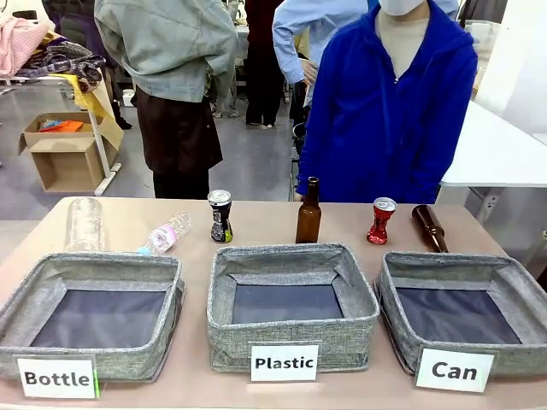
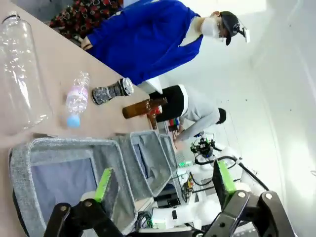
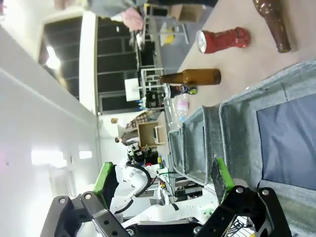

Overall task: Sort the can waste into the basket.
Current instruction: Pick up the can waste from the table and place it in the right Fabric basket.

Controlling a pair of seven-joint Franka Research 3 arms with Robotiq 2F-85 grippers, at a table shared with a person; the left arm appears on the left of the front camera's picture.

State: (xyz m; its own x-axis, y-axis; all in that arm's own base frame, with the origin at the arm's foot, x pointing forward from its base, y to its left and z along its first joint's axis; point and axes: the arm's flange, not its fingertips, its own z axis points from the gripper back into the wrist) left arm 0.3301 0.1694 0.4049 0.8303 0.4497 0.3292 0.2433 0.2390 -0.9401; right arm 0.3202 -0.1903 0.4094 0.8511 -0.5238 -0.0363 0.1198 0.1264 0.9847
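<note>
Frontally, we see both cans upright on the far half of the tan table, long axes vertical and silver tops up. The black can, with pale print, stands left of an upright brown glass bottle. The red can, dented at the waist, stands right of it, just beside a lying brown bottle. The Can basket is grey woven fabric, rectangular and dark-bottomed. It sits at the near right, close to the red can and well apart from the black one.

From the left wrist the picture is rolled, so the black can reads sideways, its silver top toward picture right. A small red shape behind the upright bottle is probably the red can, though we cannot be sure. The left gripper is held back short of the Bottle bin, its green-padded fingers wide apart, holding and touching nothing.

From the right wrist, the red can shows its crumpled metal side, top toward picture left. The right gripper is held back, clear of the Can basket, fingers likewise spread wide and empty.
</note>
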